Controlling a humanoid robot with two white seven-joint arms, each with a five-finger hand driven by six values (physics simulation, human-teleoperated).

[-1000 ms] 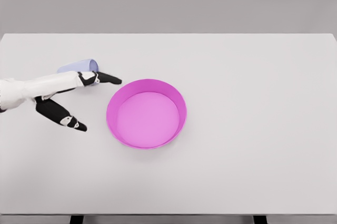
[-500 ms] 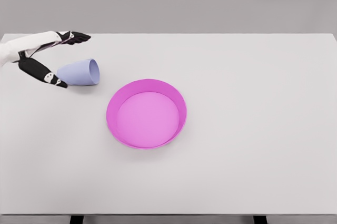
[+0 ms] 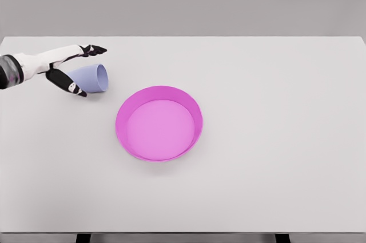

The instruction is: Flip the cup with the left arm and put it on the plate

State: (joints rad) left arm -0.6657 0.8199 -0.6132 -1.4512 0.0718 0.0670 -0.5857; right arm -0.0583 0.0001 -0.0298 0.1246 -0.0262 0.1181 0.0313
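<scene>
White tabletop (image 3: pixel 274 140) fills nearly the whole head view, with a plain grey wall behind its far edge. On it, up and to the left of the magenta plate (image 3: pixel 159 123), a pale lavender cup (image 3: pixel 90 77) lies on its side, its open mouth turned right toward the plate's side of the table and its narrower base pointing left. The cup sits near the plate but apart from it, a strip of bare table between them. The left hand (image 3: pixel 71 68) reaches in from the left edge and brackets the cup's base end: the dark fingers (image 3: pixel 91 50) stretch out above the cup's far side, the thumb (image 3: pixel 71 86) angles down along its near side, so the hand is spread around the cup rather than closed on it. Whether any fingertip touches the cup cannot be told. The plate is a shallow round dish with a raised rim, sitting left of the table's middle.
</scene>
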